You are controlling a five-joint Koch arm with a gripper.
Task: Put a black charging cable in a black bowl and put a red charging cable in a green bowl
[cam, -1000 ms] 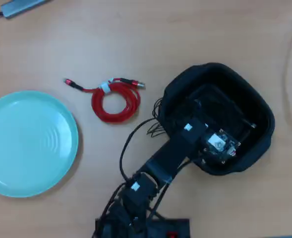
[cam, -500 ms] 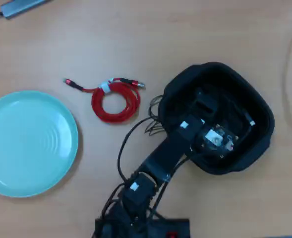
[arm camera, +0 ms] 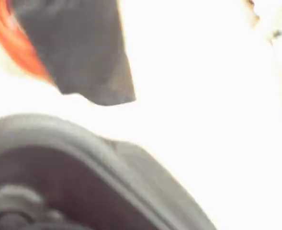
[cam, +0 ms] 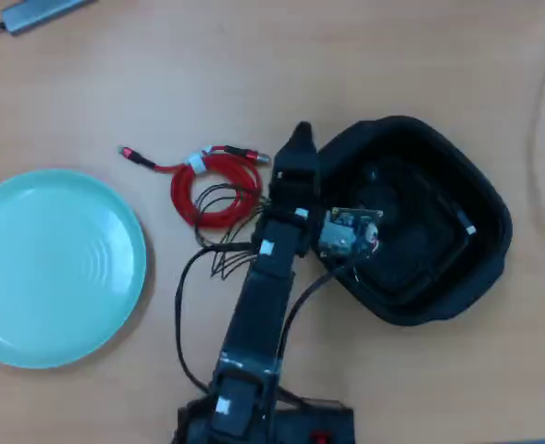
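In the overhead view you see the green bowl (cam: 55, 268) at the table's (cam: 281, 65) left, well apart from the black bowl (cam: 420, 222) on the right. Between them lies the red charging cable (cam: 212, 185), nearer the green bowl. Your arm (cam: 263, 296) reaches up from the bottom edge between cable and black bowl, its gripper (cam: 300, 139) just beside the black bowl's left rim.

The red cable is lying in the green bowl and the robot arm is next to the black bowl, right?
Not quite. In the overhead view the red charging cable lies on the bare table, between the green bowl and the black bowl. The green bowl is empty. The arm is indeed next to the black bowl.
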